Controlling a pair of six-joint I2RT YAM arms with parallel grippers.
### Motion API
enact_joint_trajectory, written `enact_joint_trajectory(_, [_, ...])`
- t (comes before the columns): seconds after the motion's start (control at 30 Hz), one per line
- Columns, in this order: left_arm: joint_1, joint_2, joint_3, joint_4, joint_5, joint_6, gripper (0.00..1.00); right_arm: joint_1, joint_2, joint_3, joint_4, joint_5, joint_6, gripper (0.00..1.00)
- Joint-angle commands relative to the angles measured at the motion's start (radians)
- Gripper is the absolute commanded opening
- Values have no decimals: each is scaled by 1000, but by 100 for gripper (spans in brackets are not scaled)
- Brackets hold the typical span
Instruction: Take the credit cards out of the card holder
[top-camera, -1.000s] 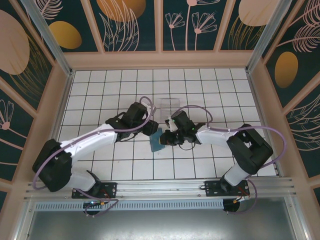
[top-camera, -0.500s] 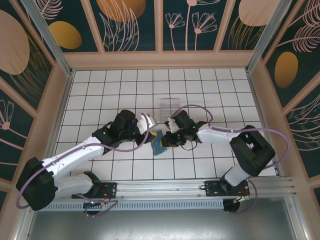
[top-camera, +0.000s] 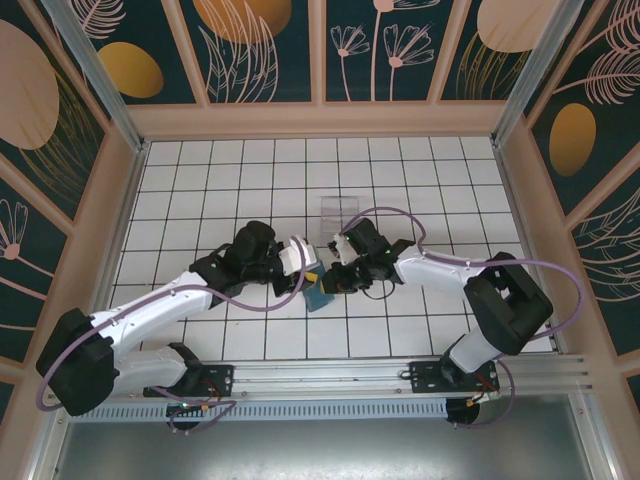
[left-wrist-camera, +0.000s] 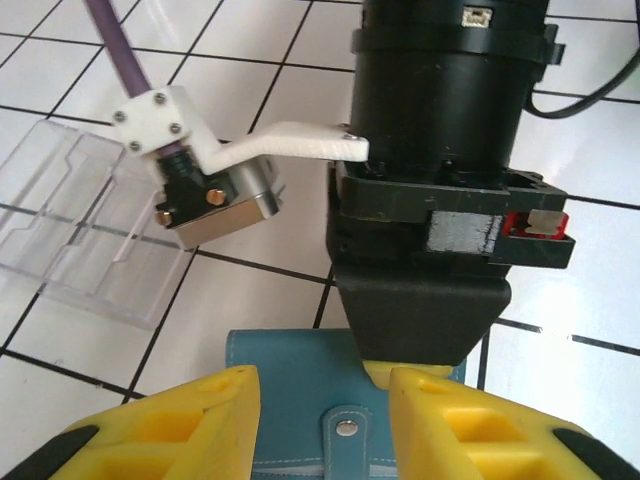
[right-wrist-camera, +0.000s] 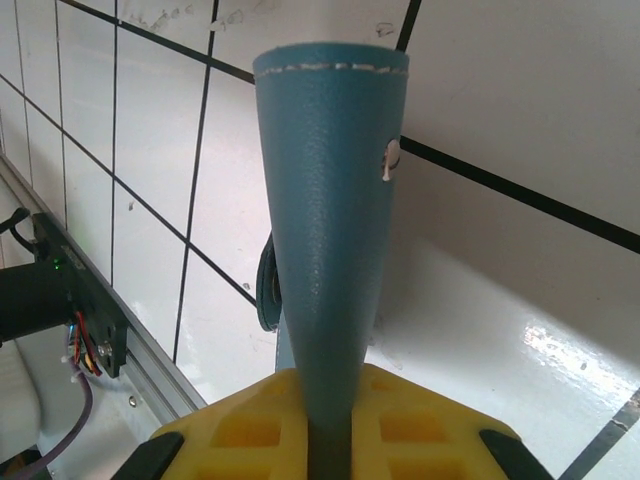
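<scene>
The card holder (right-wrist-camera: 335, 220), a teal soft wallet, stands edge-on between the yellow fingers of my right gripper (right-wrist-camera: 330, 420), which is shut on it. Its strap tab (right-wrist-camera: 265, 290) hangs on the left side. In the left wrist view the card holder (left-wrist-camera: 285, 385) shows its face, with the snap tab (left-wrist-camera: 345, 428) in the middle. My left gripper (left-wrist-camera: 325, 430) is open, one finger on each side of that tab, and my right gripper (left-wrist-camera: 405, 370) pinches the wallet's far edge. From above, my left gripper (top-camera: 303, 272) and right gripper (top-camera: 338, 280) meet over the card holder (top-camera: 318, 293). The credit cards are hidden.
A clear plastic tray (top-camera: 338, 213) lies on the white tiled table (top-camera: 200, 190) just behind the two grippers; it is also at the left of the left wrist view as the tray (left-wrist-camera: 90, 230). Wooden walls surround the table.
My left arm has swung nearer and higher, bringing its gripper up to the wallet's left side. The right gripper has kept its hold, shifting the wallet slightly.
</scene>
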Motion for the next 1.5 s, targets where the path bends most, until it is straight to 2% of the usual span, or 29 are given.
enact_joint_trajectory(0.0, [-22,20,-43,49,13,28,41,6,-38,34,-21,-28,-21,13])
enact_joint_trajectory(0.2, [-34,22,-162,244,-20,7,44,6,-47,45,-86,-24,-56,12])
enact_joint_trajectory(0.43, [-36,14,-213,326,9,36,43,6,-86,53,-168,-21,-93,12])
enact_joint_trajectory(0.63, [-39,12,-229,353,89,46,44,6,-111,59,-190,-25,-93,12])
enact_joint_trajectory(0.8, [-40,41,-222,336,39,47,46,6,-134,64,-192,-24,-86,12])
enact_joint_trajectory(1.0, [-40,74,-204,322,61,40,48,10,-152,75,-194,-19,-75,12])
enact_joint_trajectory(1.17, [-40,79,-200,323,31,29,49,16,-162,77,-187,-22,-70,12])
enact_joint_trajectory(1.37, [-40,84,-193,331,-16,5,48,30,-159,77,-179,-25,-65,12])
enact_joint_trajectory(1.47, [-40,84,-191,328,-26,-2,45,37,-159,77,-176,-24,-62,12])
